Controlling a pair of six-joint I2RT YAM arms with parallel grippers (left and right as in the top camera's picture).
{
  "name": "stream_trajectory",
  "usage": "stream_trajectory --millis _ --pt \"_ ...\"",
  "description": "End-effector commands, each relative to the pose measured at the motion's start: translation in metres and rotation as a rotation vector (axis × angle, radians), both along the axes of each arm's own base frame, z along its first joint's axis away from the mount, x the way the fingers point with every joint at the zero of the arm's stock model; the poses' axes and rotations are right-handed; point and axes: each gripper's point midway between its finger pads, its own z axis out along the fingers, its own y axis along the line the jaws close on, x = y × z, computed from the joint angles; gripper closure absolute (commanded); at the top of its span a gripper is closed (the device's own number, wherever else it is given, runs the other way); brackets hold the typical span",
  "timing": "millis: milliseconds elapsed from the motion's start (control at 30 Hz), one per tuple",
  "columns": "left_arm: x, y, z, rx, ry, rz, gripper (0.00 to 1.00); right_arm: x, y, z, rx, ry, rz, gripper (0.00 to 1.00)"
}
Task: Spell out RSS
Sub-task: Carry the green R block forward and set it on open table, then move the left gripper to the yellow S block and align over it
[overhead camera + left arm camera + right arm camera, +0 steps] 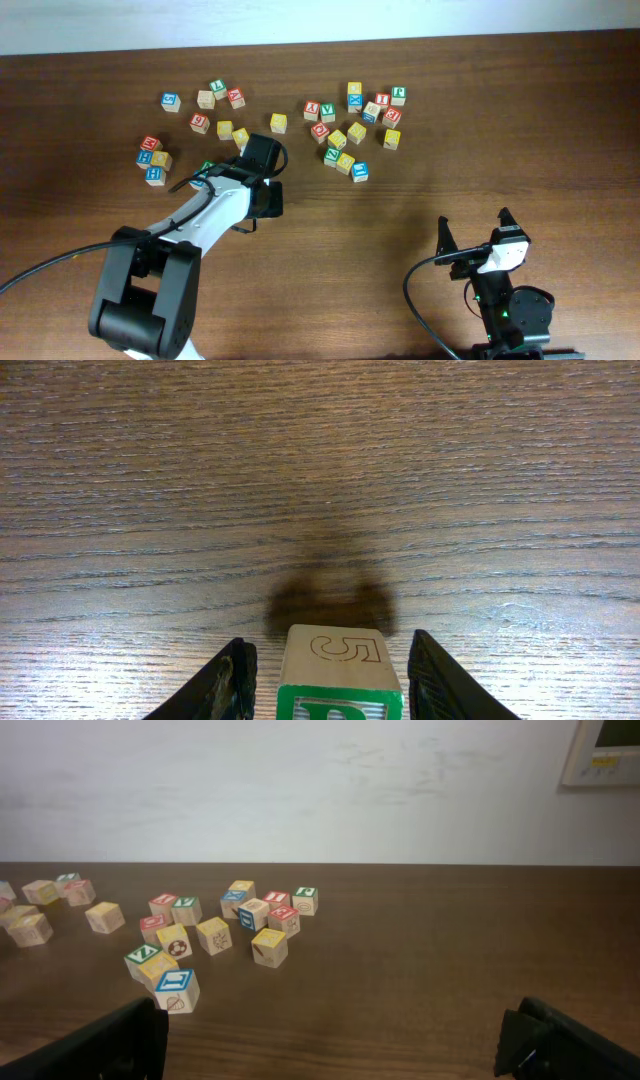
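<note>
Your left pincer (pixel 330 660) stands open around R cube (pixel 340 685), resting on table (pixel 320 460) | right pincer (pixel 474 228) spread, idle | placed: R | you have two S to fetch from yellow cubes (pixel 278 122), letters unreadable.

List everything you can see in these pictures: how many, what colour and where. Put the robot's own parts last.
Table: one, dark brown wood, under everything.
Left group of blocks: about a dozen, with red, blue, green, yellow and plain faces, scattered far left.
Right group of blocks: about sixteen, same colours, far middle.
Green block: one, green-and-white face, on the table between the left hand's fingers.
Wall: one, white, behind the table.
Wall panel: one, beige, top right of the right wrist view.
Left arm: one, white and black, reaching towards the left group.
Left hand: one, black, part open around the green block.
Right hand: one, black, open, near right.
</note>
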Motion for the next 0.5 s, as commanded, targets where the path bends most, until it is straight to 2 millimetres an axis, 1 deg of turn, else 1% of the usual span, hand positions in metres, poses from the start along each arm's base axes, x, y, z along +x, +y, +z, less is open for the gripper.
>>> stream_trajectory --millis 0,100,200,300,333,400,467 --pt "0.004 -0.003 0.003 -0.006 -0.008 -0.002 0.58 0.0 -0.003 -0.002 -0.001 0.002 -0.012 0.02" --pt "0.009 -0.005 0.013 -0.009 -0.015 -0.002 0.58 0.0 -0.003 -0.002 -0.001 0.001 -0.012 0.02" --pt "0.014 -0.007 0.031 -0.011 -0.018 -0.002 0.53 0.0 -0.003 -0.002 -0.001 0.002 -0.012 0.02" --pt "0.021 -0.01 0.056 -0.018 -0.037 -0.002 0.5 0.0 -0.003 -0.002 -0.001 0.002 -0.012 0.02" --pt "0.024 -0.011 0.066 -0.023 -0.051 -0.002 0.49 0.0 -0.003 -0.002 -0.001 0.001 -0.012 0.02" --pt "0.031 -0.013 0.09 -0.039 -0.095 -0.001 0.44 0.0 -0.003 -0.002 -0.001 0.002 -0.012 0.02" --pt "0.04 -0.014 0.111 -0.058 -0.143 0.005 0.41 0.0 -0.003 -0.002 -0.001 0.001 -0.012 0.02"
